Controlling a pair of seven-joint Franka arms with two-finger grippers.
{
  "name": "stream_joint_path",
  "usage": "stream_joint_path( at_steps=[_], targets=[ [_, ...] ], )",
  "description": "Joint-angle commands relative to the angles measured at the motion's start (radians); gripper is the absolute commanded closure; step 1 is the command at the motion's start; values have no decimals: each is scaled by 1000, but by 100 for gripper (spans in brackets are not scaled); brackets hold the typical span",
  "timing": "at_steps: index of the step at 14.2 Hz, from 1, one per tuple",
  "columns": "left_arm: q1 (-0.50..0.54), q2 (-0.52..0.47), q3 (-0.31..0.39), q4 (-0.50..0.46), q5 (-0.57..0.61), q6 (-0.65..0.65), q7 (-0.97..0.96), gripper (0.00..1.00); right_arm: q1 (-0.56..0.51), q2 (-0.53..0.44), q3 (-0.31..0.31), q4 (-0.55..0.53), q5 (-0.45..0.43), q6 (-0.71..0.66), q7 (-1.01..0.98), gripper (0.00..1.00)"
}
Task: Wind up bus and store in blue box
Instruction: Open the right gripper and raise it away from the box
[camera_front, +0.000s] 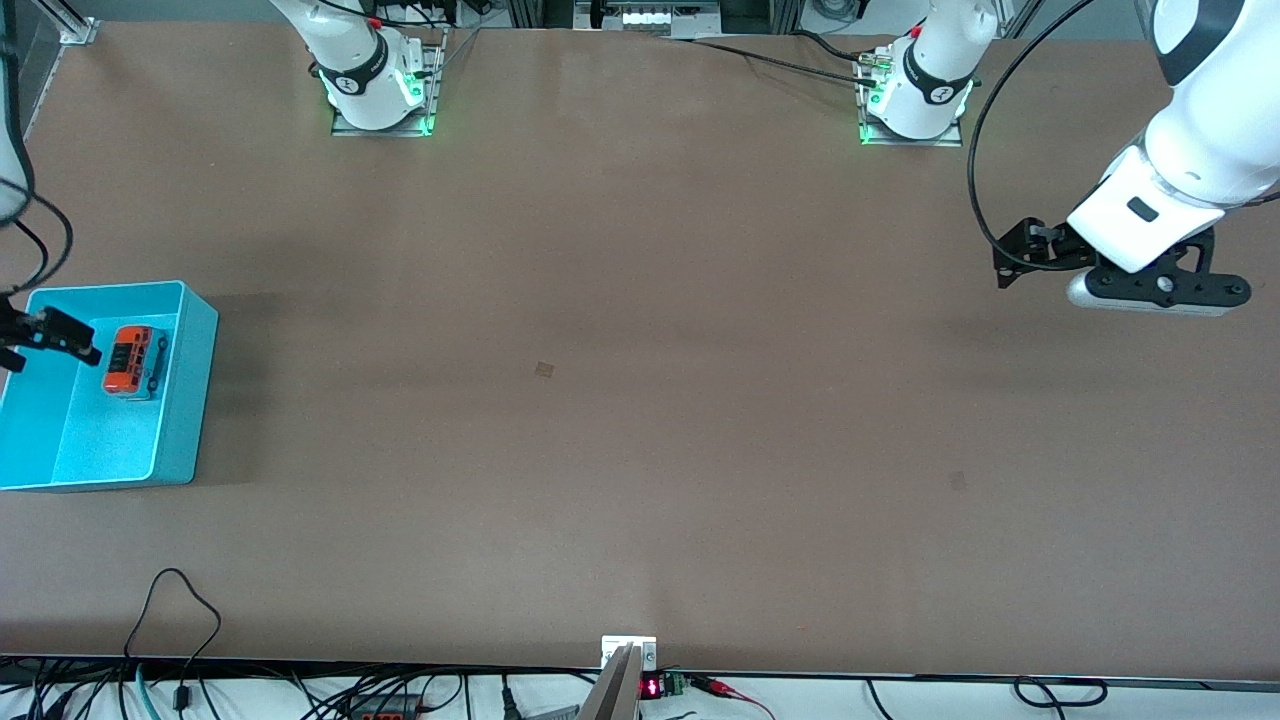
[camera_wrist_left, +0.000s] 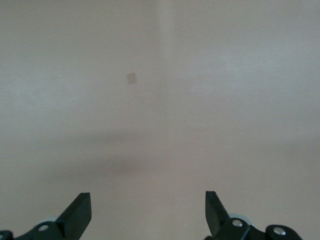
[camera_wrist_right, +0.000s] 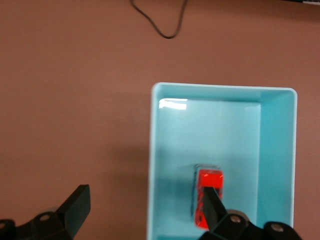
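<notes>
The orange-red bus (camera_front: 135, 362) lies inside the blue box (camera_front: 190, 400), at the right arm's end of the table. My right gripper (camera_front: 55, 340) hangs open and empty above the box's wall. In the right wrist view (camera_wrist_right: 147, 205) one finger is over the bus (camera_wrist_right: 210, 181) and the other over bare table outside the box's rim (camera_wrist_right: 220, 87). My left gripper (camera_front: 1002, 265) is open and empty, held above bare table at the left arm's end. The left wrist view (camera_wrist_left: 148, 210) shows only table between its fingers.
A small darker patch (camera_front: 544, 369) marks the middle of the table and also shows in the left wrist view (camera_wrist_left: 131, 78). A black cable loop (camera_front: 170, 600) lies on the table near the front edge, also in the right wrist view (camera_wrist_right: 165, 25).
</notes>
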Motion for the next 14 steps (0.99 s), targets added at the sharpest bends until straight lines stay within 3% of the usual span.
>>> stream_joint_path(
  at_steps=[1, 4, 7, 14],
  targets=[
    [1, 27, 3, 37, -60, -12, 7, 0, 97, -83, -7, 79, -74, -211, 106, 0],
    [-5, 41, 3, 38, -55, -10, 6, 0, 215, -113, -14, 194, -106, -444, 262, 0],
    [-9, 41, 1, 40, -58, -10, 6, 0, 278, -128, -14, 254, -93, -565, 399, 0],
    [-6, 40, 0, 40, -61, -12, 6, 0, 278, -128, -14, 241, -62, -570, 433, 0]
  ],
)
